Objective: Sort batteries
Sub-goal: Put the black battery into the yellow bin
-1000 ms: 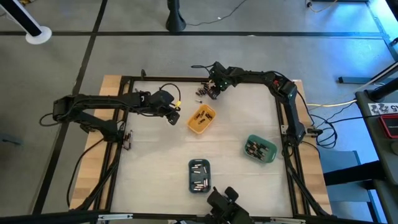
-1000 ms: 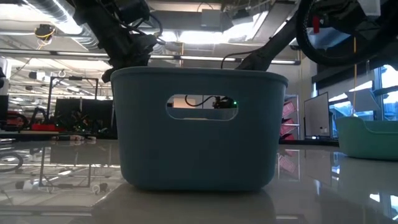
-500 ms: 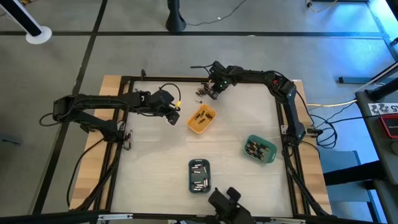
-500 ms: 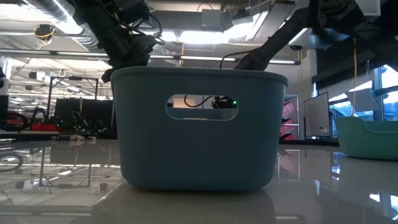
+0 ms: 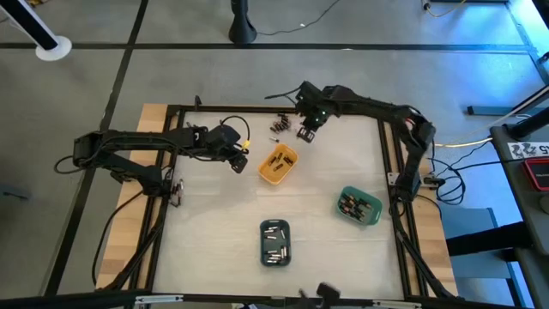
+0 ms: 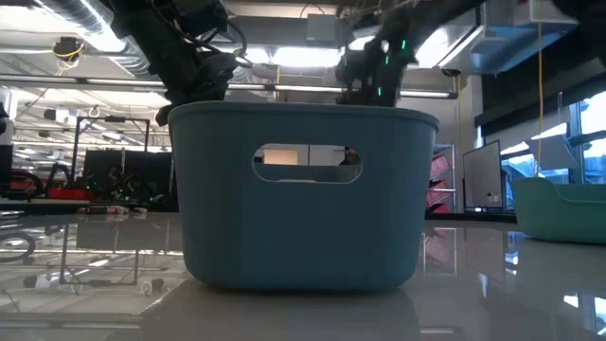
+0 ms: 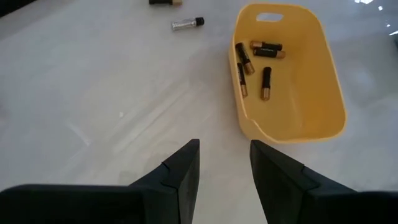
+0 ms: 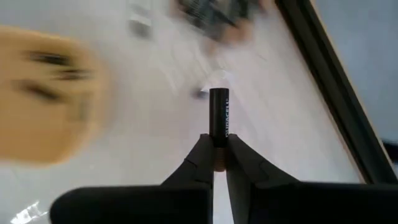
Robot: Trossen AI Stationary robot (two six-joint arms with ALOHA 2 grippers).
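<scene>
A pale table (image 5: 214,215) with a black frame fills the middle of the high view. On it lie an orange tray (image 5: 277,164) at centre, a green tray (image 5: 359,205) at right, a blue tray (image 5: 274,242) at lower centre, and loose batteries (image 5: 278,126) near the upper edge.

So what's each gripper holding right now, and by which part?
The right gripper pinches one battery by its end; the left gripper holds nothing.
</scene>
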